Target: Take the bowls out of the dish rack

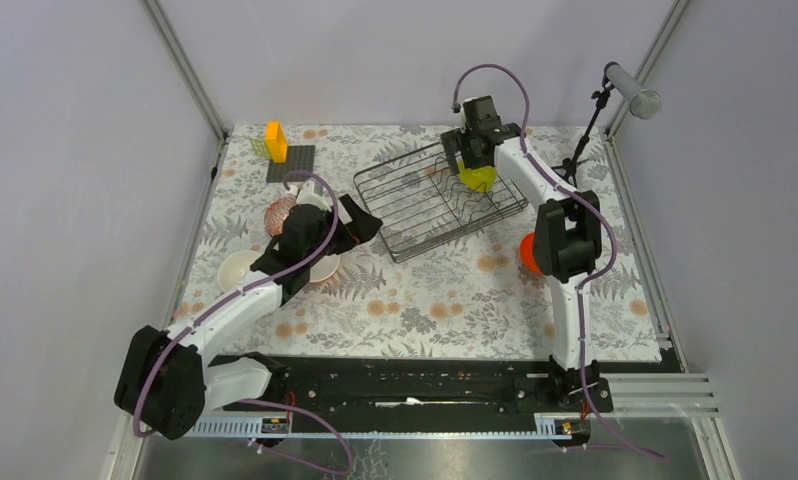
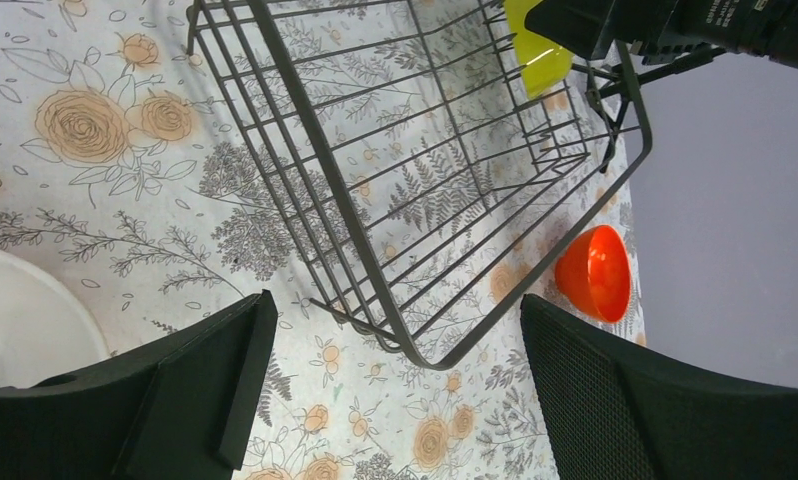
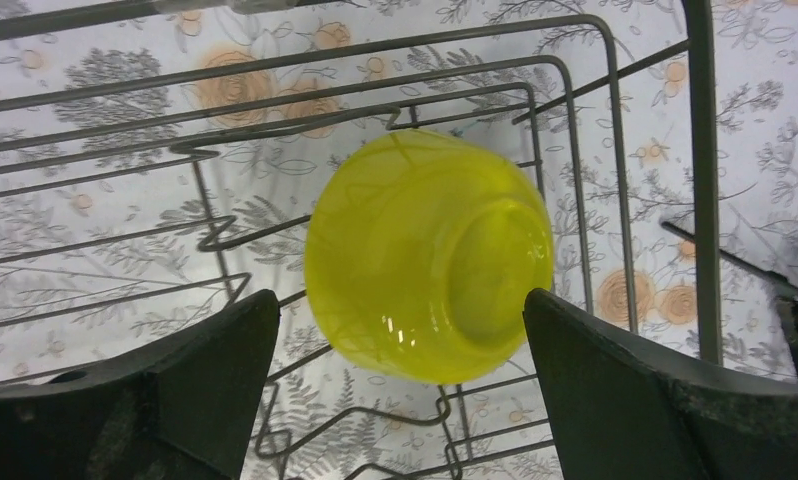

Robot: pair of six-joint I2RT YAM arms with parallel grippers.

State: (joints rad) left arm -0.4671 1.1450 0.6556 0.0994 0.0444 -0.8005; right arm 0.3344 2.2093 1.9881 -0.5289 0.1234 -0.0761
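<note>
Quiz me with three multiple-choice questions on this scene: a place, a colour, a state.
1. Where is the orange bowl? A on the table beside the rack; B inside the rack; C under the rack.
2. What colour is the bowl in the rack? A blue; B pink; C yellow-green.
3. The right tool is: A shut on the bowl; B open; C out of view.
Key: 1 A, it lies on the table outside the wires. 2 C, the wrist view shows it yellow-green. 3 B, its fingers stand apart either side of the bowl.
</note>
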